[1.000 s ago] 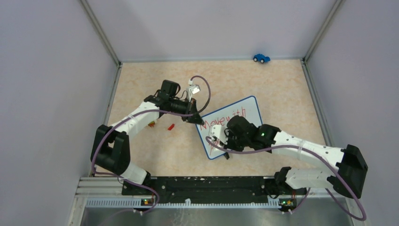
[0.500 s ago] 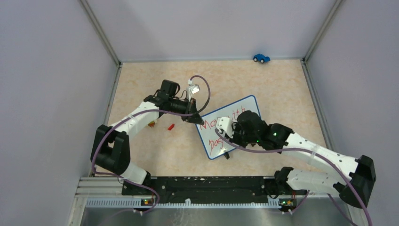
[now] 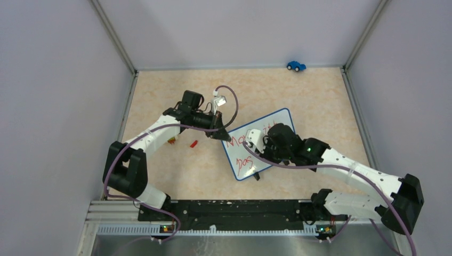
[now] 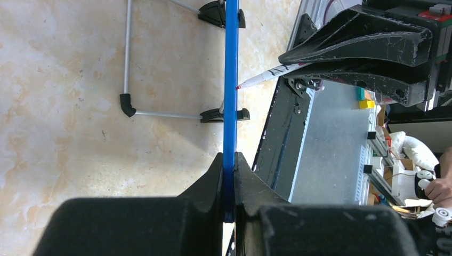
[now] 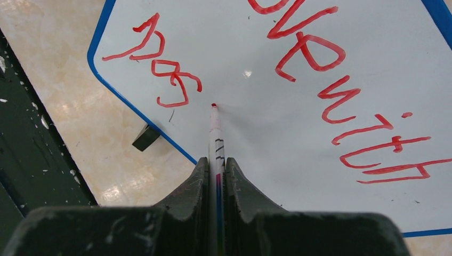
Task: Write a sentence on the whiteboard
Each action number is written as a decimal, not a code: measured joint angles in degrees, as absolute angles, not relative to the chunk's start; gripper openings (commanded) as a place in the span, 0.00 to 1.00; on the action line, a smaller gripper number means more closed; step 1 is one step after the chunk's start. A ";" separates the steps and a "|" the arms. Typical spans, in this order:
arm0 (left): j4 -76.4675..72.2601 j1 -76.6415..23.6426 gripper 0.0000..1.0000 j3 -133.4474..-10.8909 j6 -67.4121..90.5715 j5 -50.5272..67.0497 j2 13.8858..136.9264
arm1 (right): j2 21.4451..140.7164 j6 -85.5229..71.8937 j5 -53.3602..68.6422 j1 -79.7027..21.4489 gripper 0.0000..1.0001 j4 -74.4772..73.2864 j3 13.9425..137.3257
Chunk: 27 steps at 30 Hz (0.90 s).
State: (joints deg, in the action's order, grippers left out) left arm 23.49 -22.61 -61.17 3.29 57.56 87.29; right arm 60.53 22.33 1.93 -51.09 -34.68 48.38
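Observation:
The whiteboard (image 3: 280, 118) lies at an angle on the table floor, white with a thin blue rim. My left gripper (image 3: 220, 134) is shut on its rim at the far left corner; the left wrist view shows the blue edge (image 4: 231, 80) pinched between the jaws (image 4: 228, 160). My right gripper (image 3: 262, 153) hovers over the board, shut on a thin white marker (image 5: 216, 133). Its red tip touches the board just right of the second line. The sentence (image 5: 308, 49) reads "Move with" in red, with a scrawl below it (image 3: 245, 162).
A blue toy car (image 3: 296, 65) sits by the back wall. A small red piece (image 3: 194, 143) lies on the floor left of the board, and an orange bit (image 3: 171, 141) shows under the left arm. A black clip foot (image 5: 145, 137) sticks out at the board's near edge. Grey walls enclose three sides.
My right arm has shifted slightly away from the board's near left corner, uncovering more of the second-line scrawl. The left arm and the board have not moved.

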 measured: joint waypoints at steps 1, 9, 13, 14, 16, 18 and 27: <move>23.49 -22.61 0.00 -61.19 3.27 57.54 87.29 | 60.86 22.24 1.87 -51.09 0.00 -34.70 48.40; 23.49 -22.61 0.00 -61.19 3.27 57.58 87.29 | 61.65 21.87 2.66 -51.09 0.00 -34.76 48.88; 23.46 -22.59 0.00 -61.19 3.27 57.56 87.29 | 61.69 21.89 3.22 -51.11 0.00 -34.74 48.88; 23.44 -22.59 0.00 -61.17 3.27 57.56 87.29 | 61.71 21.89 3.31 -51.16 0.00 -34.76 48.88; 23.40 -22.59 0.00 -61.19 3.29 57.58 87.29 | 61.76 21.96 3.53 -51.27 0.00 -34.76 48.88; 23.38 -22.59 0.00 -61.17 3.29 57.56 87.29 | 61.98 22.06 3.75 -51.27 0.00 -34.79 48.88; 23.31 -22.59 0.00 -61.17 3.31 57.56 87.29 | 62.06 22.92 3.70 -51.37 0.00 -35.33 48.82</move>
State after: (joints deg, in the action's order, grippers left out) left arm 23.31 -22.59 -61.17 3.31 57.56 87.29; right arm 62.06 22.92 3.70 -51.37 -35.33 48.82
